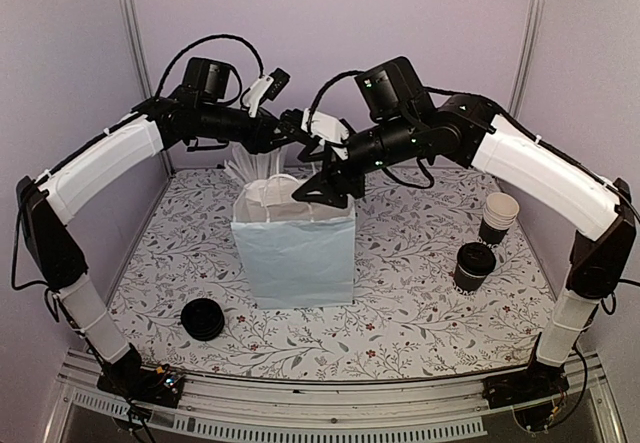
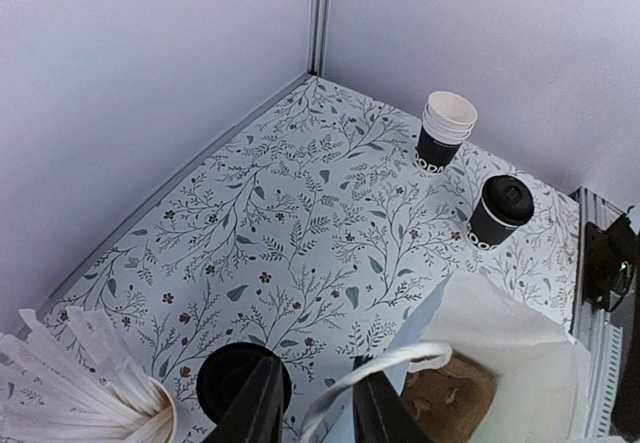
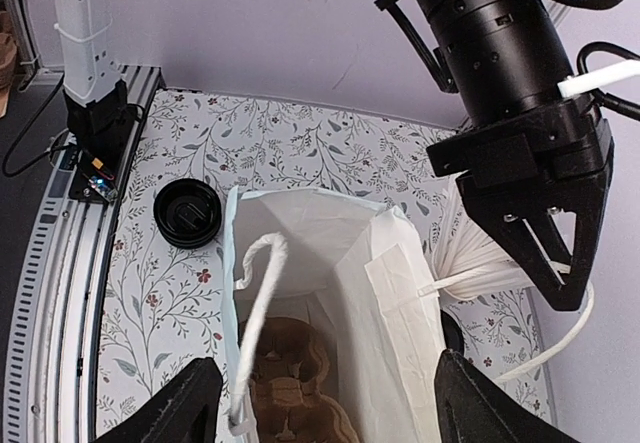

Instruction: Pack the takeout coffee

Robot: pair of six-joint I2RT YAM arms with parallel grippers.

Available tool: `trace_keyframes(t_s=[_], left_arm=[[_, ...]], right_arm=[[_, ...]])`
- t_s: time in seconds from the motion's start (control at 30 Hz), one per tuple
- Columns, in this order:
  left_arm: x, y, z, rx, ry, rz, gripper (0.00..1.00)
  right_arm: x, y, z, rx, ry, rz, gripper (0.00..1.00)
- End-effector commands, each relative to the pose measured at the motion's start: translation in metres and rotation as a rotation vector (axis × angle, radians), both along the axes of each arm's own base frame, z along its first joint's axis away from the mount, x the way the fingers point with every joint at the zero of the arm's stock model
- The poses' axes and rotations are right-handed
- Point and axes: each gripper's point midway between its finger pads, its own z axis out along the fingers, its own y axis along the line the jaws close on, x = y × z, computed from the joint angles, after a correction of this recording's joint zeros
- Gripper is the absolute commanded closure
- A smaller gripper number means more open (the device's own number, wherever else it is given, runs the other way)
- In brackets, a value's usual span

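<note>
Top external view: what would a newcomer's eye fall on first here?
The white paper bag stands in the middle of the flowered table, and the left gripper and right gripper both hang over its open mouth. The takeout coffee, lid on, stands on the table to the bag's right, outside it.
</note>
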Motion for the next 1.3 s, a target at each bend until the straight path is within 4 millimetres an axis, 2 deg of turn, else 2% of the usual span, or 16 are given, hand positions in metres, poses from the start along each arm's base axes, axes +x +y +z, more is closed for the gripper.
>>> trace_keyframes(t_s=[0.0, 0.07, 0.17, 0.33, 0.4, 0.47, 0.53, 0.7, 0.73, 0.87, 0.93, 1.0, 1.07, 1.13, 1.2, 1.27], left_arm=[[0.001, -0.003, 0.011, -0.038, -0.009, -0.033, 0.76], [-0.001, -0.004, 0.011, -0.046, -0.001, -0.041, 0.81], [-0.009, -0.006, 0.022, -0.083, 0.021, -0.062, 0.96], [-0.104, -0.026, 0.129, -0.296, -0.103, -0.313, 1.00], [-0.069, -0.005, 0.140, -0.303, -0.153, -0.072, 1.00], [0.003, 0.040, 0.118, -0.175, -0.146, 0.299, 1.00], [0.037, 0.057, 0.104, -0.098, -0.119, 0.386, 1.00], [-0.060, -0.039, 0.125, -0.182, -0.078, -0.101, 1.00], [-0.073, -0.049, 0.128, -0.177, -0.106, -0.114, 1.00], [0.004, 0.011, 0.134, -0.098, -0.222, 0.338, 1.00], [0.035, 0.044, 0.130, -0.109, -0.182, 0.402, 1.00], [-0.004, 0.009, 0.139, -0.199, -0.109, 0.132, 1.00], [-0.054, -0.029, 0.146, -0.245, -0.102, -0.038, 1.00], [-0.070, -0.043, 0.148, -0.256, -0.120, -0.054, 1.00], [-0.033, -0.021, 0.152, -0.227, -0.164, 0.140, 1.00], [0.007, 0.010, 0.149, -0.182, -0.196, 0.285, 1.00]], right_arm=[[0.010, 0.009, -0.002, 0.020, -0.011, -0.037, 0.25], [0.007, 0.013, -0.006, 0.017, 0.008, -0.015, 0.42], [-0.010, 0.016, 0.011, 0.058, 0.040, 0.068, 0.99], [-0.053, -0.011, 0.119, 0.227, -0.043, 0.223, 1.00], [-0.008, -0.028, 0.149, 0.273, -0.183, 0.023, 1.00], [0.063, -0.044, 0.149, 0.271, -0.303, -0.199, 1.00], [0.079, -0.051, 0.147, 0.275, -0.280, -0.187, 1.00], [-0.088, -0.029, 0.111, 0.180, -0.059, 0.423, 1.00], [-0.090, -0.028, 0.120, 0.188, -0.128, 0.412, 1.00], [0.068, -0.052, 0.142, 0.231, -0.355, -0.188, 1.00], [0.049, -0.051, 0.139, 0.261, -0.224, -0.024, 1.00], [-0.026, -0.042, 0.134, 0.268, -0.065, 0.279, 1.00], [-0.061, -0.035, 0.127, 0.240, -0.086, 0.338, 1.00], [-0.005, -0.038, 0.144, 0.241, -0.265, 0.053, 1.00], [0.069, -0.055, 0.147, 0.244, -0.366, -0.227, 1.00], [0.067, -0.061, 0.151, 0.283, -0.298, -0.131, 1.00]])
